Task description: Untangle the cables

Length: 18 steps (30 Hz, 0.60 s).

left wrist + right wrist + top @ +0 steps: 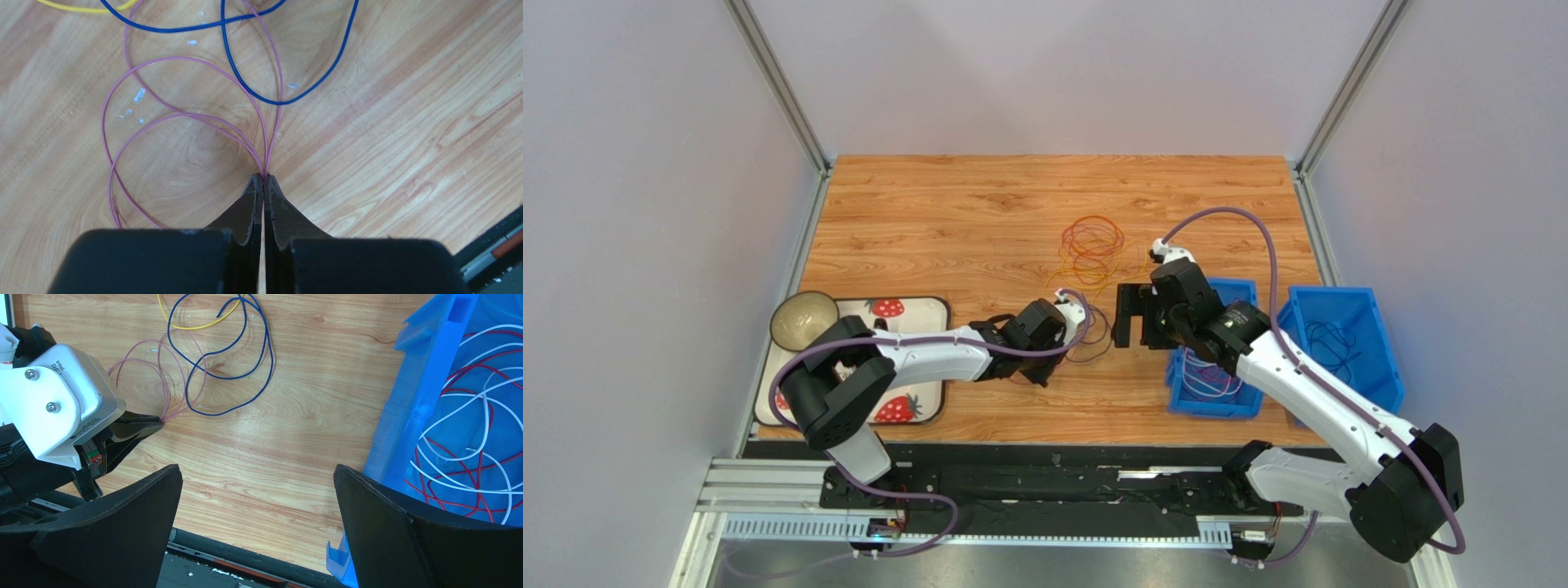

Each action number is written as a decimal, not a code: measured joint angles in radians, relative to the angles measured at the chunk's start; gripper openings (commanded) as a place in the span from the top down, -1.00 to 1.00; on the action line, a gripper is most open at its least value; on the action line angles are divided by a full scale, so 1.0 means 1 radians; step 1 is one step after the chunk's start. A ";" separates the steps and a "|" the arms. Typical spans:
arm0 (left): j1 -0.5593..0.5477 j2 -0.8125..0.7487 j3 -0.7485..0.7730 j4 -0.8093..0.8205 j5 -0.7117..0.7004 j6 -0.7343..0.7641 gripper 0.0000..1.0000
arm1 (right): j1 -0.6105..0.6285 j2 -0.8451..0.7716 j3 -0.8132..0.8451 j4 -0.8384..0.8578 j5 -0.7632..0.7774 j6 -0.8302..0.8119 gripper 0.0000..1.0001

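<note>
Wooden tabletop point(399, 122): left hand point(264, 179) pinches pink cable loops point(178, 58) fanning away from it; right hand point(258, 471) wide.

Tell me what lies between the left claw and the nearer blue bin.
Right wrist view: past the left claw comes a loop of blue wire, then bare tabletop up to the bin.

Wooden table point(952, 221) — bowl point(803, 319), strawberry mat point(918, 312), two blue bins point(1382, 349).

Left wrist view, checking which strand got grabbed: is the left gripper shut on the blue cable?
No, the left gripper is shut on the pink cable loops, while the blue cable lies beyond its tips.
</note>
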State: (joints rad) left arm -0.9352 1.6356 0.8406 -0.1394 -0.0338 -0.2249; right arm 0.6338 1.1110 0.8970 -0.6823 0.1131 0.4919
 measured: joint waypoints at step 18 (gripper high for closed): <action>0.000 -0.398 0.060 -0.177 0.096 -0.032 1.00 | 0.000 -0.098 -0.013 0.084 -0.192 0.100 -0.99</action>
State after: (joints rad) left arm -0.9356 1.2377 0.9005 -0.3164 0.0624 -0.2569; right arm 0.6338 1.0134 0.8841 -0.5983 -0.0784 0.5919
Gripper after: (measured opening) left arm 0.008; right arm 0.996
